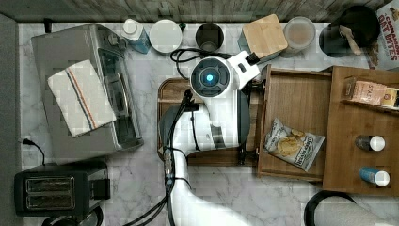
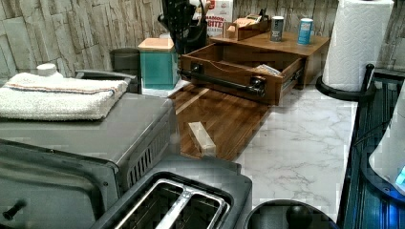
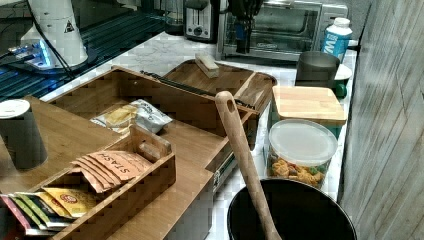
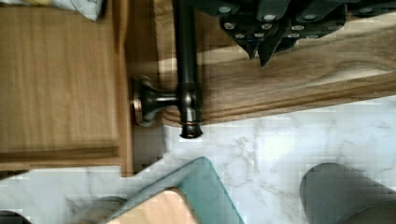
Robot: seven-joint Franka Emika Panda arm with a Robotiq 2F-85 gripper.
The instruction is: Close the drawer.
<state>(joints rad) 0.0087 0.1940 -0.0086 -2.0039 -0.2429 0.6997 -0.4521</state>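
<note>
The drawer (image 1: 296, 101) stands pulled out of the wooden unit (image 1: 360, 117), with a chip bag (image 1: 292, 143) lying inside. Its dark bar handle (image 2: 222, 81) runs along the front panel. In the wrist view my gripper (image 4: 259, 56) hangs beside one end of the handle (image 4: 187, 65), over the darker tray, with its fingertips together and nothing between them. It appears as a dark shape (image 2: 177, 21) above the drawer's left end in the left view. The arm's wrist (image 1: 211, 77) covers it in the top view.
A round-cornered dark tray (image 1: 171, 94) lies in front of the drawer with a small wooden block (image 2: 201, 138) on it. A teal canister with a wooden lid (image 1: 265, 36) stands close to the drawer's corner. Toaster oven (image 1: 84, 94), toaster (image 1: 51, 190), paper towel roll (image 2: 356, 43), bottles (image 1: 371, 142).
</note>
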